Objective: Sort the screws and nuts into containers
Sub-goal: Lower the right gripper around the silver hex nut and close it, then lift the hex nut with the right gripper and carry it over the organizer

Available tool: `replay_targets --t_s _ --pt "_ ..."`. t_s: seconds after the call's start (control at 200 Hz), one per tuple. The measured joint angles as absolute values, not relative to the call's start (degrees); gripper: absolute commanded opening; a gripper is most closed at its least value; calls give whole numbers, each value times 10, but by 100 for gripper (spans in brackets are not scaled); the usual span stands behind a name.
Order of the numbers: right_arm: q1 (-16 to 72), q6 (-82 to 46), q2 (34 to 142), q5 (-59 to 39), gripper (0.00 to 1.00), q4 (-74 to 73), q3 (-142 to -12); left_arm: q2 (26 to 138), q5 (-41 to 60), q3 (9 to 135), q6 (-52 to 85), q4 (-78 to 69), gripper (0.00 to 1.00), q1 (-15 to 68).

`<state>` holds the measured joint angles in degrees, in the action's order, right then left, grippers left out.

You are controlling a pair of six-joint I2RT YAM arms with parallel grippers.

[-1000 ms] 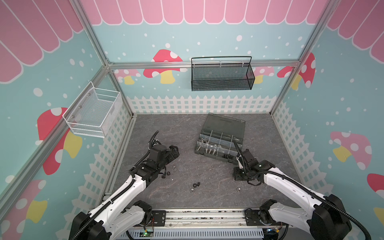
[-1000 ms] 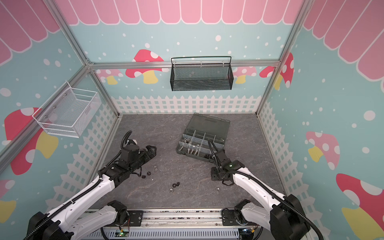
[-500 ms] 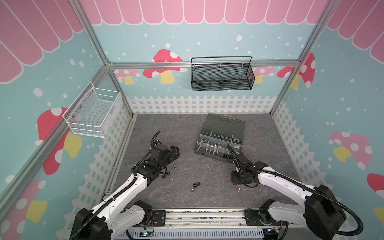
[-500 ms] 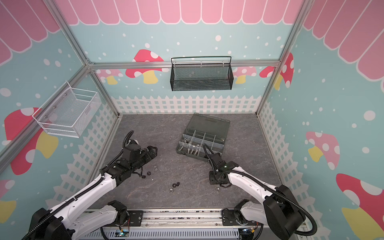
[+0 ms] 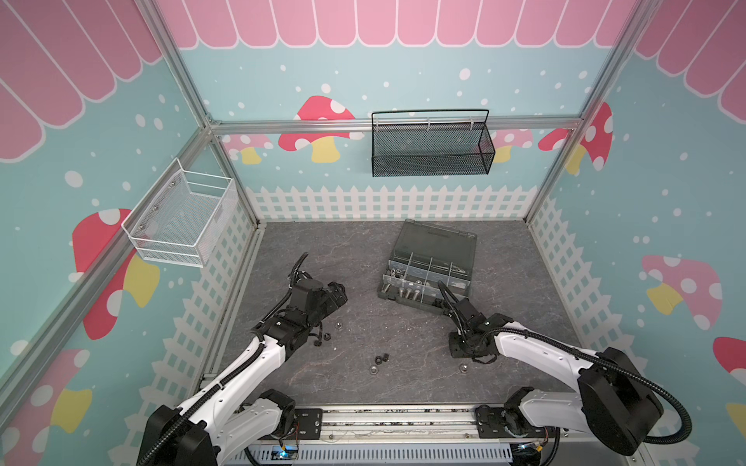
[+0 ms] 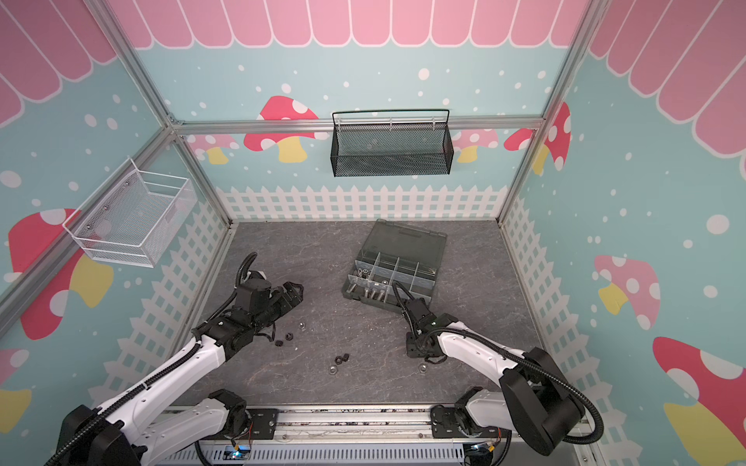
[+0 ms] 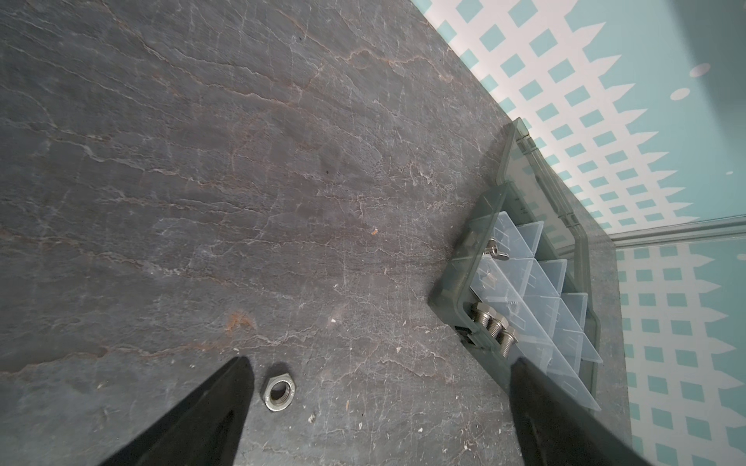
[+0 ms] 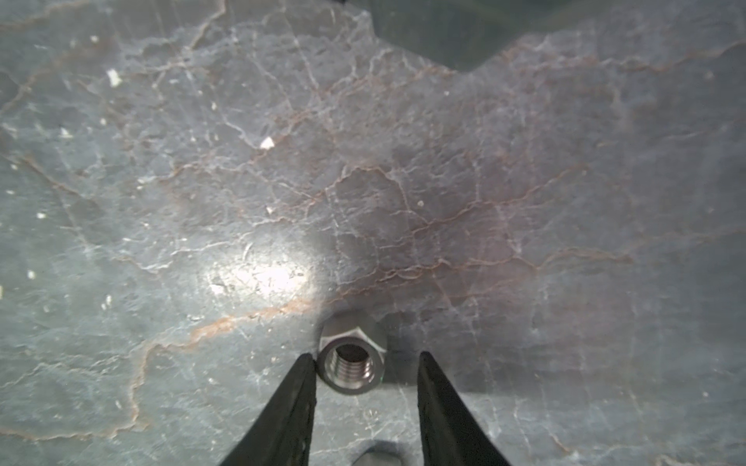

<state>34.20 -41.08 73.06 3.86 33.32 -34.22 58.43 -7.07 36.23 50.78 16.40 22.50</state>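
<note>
Several screws (image 7: 493,327) sit in the organiser box (image 7: 454,278), loose nuts (image 5: 381,358) left; right gripper (image 8: 365,356) straddles a silver nut (image 8: 350,367), not pinched, left gripper (image 7: 380,361) gapes, hex nut (image 7: 278,392) by one finger.

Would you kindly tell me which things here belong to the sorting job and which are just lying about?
Job in hand:
- tall silver nut at the right pincer
- thin silver nut beside the left pincer
- loose black nuts
- bolts in the box

Just lying about:
- black mesh basket
- white wire basket
</note>
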Motion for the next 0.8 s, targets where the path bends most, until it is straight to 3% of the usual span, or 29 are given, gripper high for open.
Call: replay_targets --t_s 0.385,0.801 --pt "342 -410 742 48 30 303 -337 582 -70 359 508 163 100 225" --pt "342 -406 743 39 0 294 -337 574 -70 359 508 163 100 221"
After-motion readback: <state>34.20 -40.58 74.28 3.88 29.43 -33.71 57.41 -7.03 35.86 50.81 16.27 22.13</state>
